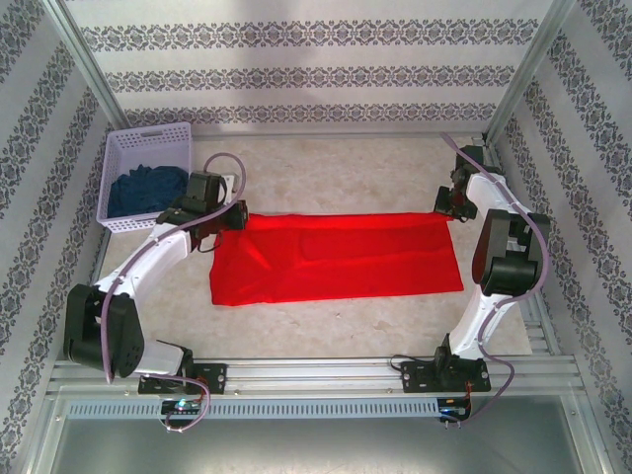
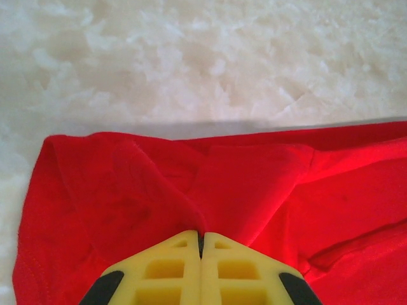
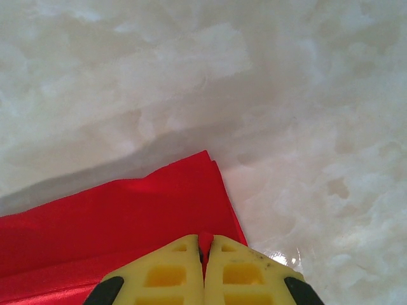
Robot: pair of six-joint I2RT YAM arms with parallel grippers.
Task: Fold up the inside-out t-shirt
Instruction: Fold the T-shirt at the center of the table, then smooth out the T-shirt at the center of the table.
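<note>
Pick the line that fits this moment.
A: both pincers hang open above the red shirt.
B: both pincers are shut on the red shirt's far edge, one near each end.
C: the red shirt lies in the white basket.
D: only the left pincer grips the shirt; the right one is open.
B: the left pincer and the right pincer each show closed jaws with red cloth of the t-shirt pinched between them.

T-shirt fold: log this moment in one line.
t-shirt: spread on table | left gripper: shut on t-shirt | right gripper: shut on t-shirt
</note>
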